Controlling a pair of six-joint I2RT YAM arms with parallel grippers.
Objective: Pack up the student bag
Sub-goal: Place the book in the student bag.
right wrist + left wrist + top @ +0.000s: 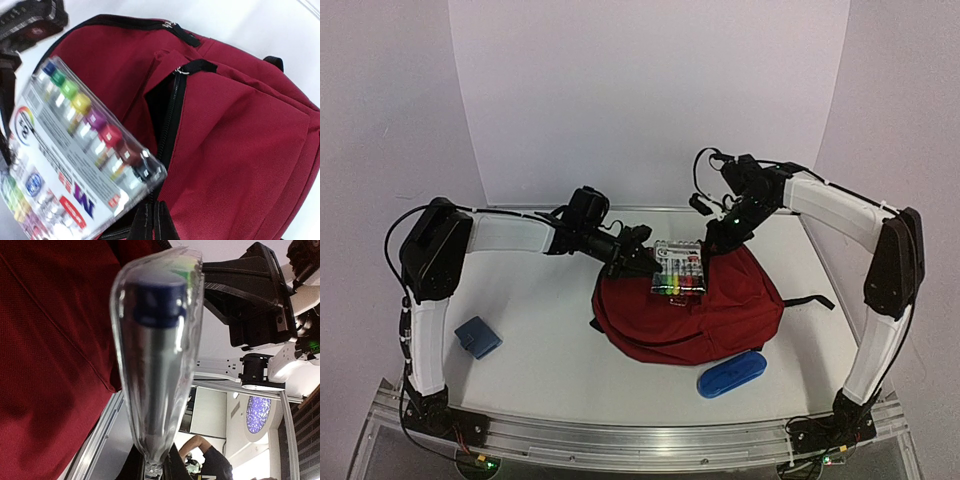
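Observation:
The student bag [720,315], dark red with black zips, lies in the middle of the table. Its zip opening [170,115] gapes, and the red fabric [45,365] fills the left of the left wrist view. My left gripper [630,250] is shut on one end of a clear pack of coloured markers [678,268], holding it over the bag's back edge. In its own view the fingers [154,472] pinch the pack's seam [157,365]. The pack [75,155] sits tilted at the opening. My right gripper [720,235] is shut [155,222] on the bag's zip edge.
A blue oblong case [731,375] lies in front of the bag near the table's front edge. A small blue block [478,337] rests at the left by the left arm. A black strap [810,300] trails from the bag to the right. White walls enclose the table.

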